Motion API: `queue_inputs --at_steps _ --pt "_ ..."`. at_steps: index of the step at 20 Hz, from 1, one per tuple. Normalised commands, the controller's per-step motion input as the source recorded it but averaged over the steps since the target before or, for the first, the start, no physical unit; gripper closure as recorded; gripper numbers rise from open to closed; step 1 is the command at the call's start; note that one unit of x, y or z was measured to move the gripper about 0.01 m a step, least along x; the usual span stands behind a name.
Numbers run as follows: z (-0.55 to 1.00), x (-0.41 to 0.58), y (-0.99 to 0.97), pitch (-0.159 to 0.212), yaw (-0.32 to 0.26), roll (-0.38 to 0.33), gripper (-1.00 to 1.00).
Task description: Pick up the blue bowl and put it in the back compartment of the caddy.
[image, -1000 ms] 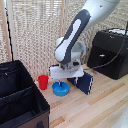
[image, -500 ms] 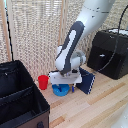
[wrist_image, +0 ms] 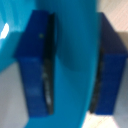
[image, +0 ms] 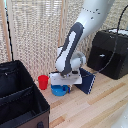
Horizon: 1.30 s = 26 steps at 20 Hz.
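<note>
One blue bowl (image: 59, 90) sits on the wooden table (image: 95, 110), between one red cup (image: 43, 81) and one dark navy book (image: 86, 81). One gripper (image: 64, 86) is down at the bowl; the wrist view shows its two blue fingers (wrist_image: 34, 60) on either side of the bowl's wall (wrist_image: 75, 45), closing on it. One black caddy (image: 20, 102) stands at the exterior view's left, apart from the bowl. One black boxy machine (image: 110, 52) stands at the right.

Colours on the pale wood table (image: 100, 107)
Bright blue bowl (image: 59, 90), red cup (image: 43, 81), black caddy (image: 20, 102), navy book (image: 87, 81), white arm (image: 75, 42).
</note>
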Motion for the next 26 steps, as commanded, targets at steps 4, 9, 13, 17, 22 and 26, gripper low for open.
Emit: queue_inputs --at_steps 4,9,13,17,22,26 --pt "0.67 -0.166 0.03 -0.075 -0.110 0.000 1.00" --pt "0.95 -0.005 0.01 -0.003 -0.033 0.000 1.00" --pt "0.85 0.173 0.09 0.001 -0.012 0.000 1.00" --pt "0.78 0.196 0.09 0.001 0.003 0.002 1.00" --pt "0.84 0.053 0.40 0.007 0.046 0.000 1.00" --pt "0.80 0.020 0.64 0.043 0.075 0.000 1.00"
